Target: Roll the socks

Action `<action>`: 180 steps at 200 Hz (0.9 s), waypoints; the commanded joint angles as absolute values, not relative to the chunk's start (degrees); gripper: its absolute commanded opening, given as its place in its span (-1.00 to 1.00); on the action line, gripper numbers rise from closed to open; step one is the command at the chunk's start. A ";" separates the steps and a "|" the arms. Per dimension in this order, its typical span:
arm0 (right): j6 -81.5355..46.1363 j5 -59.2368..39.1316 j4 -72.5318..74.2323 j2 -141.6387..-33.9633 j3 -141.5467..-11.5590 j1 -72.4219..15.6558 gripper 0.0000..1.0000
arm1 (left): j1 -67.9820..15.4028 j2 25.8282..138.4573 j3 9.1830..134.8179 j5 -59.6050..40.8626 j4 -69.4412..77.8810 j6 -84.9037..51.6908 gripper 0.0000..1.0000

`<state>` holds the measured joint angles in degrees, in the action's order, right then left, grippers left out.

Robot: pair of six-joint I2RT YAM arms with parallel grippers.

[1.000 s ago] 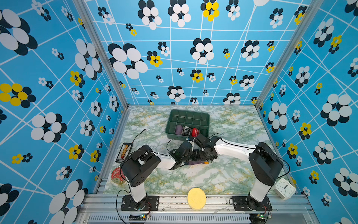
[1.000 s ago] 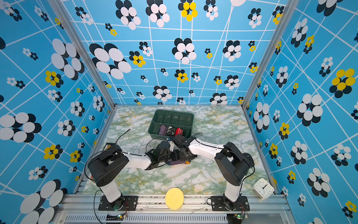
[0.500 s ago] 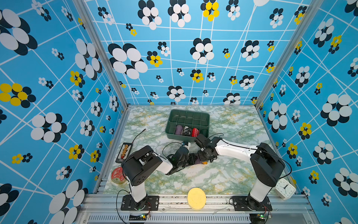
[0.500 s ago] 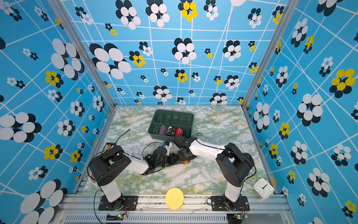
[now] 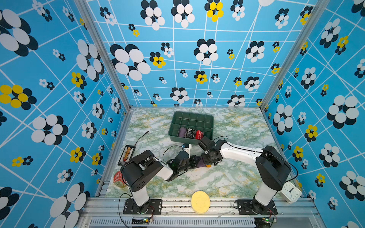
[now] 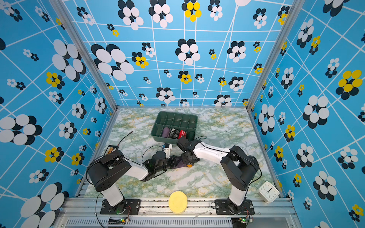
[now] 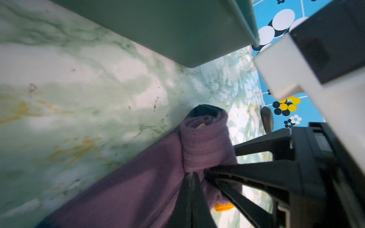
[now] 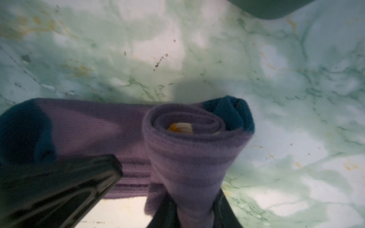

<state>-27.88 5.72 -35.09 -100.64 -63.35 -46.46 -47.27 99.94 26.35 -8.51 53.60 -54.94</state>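
Note:
The purple socks [image 5: 199,163] [image 6: 180,163] lie mid-table between both grippers. One end is wound into a roll [image 8: 189,150] [image 7: 205,142] with the orange cuff [image 8: 178,127] at its core. The rest lies flat [image 8: 94,122], ending in a dark blue toe [image 8: 21,134]. My right gripper [image 8: 193,209] [image 5: 207,160] is part open around the roll, one finger on each side. My left gripper [image 7: 192,175] [image 5: 193,160] is shut, its tips against the flat part right beside the roll. A bit of orange cuff [image 7: 223,207] pokes out under the roll.
A green divided tray [image 5: 174,118] stands just behind, holding a purple roll [image 5: 182,131], a black-and-white bundle [image 5: 190,133] and a red bundle [image 5: 198,134]. A yellow disc [image 5: 200,201], a white clock [image 5: 290,192], a red tin [image 5: 118,178] and a bead rack [image 5: 127,155] sit near the edges.
The left gripper has shifted slightly to the left. The left forearm has drawn back with it.

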 commanded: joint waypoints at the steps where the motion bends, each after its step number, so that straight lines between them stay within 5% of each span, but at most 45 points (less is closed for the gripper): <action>1: -27.77 4.66 -35.85 -100.72 -61.88 -46.58 -0.46 | -46.93 99.09 26.69 -10.31 57.27 -55.55 -0.93; 123: -27.69 4.22 -34.89 -100.56 -61.61 -46.52 -0.46 | -46.84 108.59 31.65 -15.47 61.91 -59.24 -0.94; 180: -27.34 3.60 -34.30 -100.44 -61.43 -46.49 -0.46 | -47.09 108.33 36.07 -15.51 46.98 -56.61 -0.97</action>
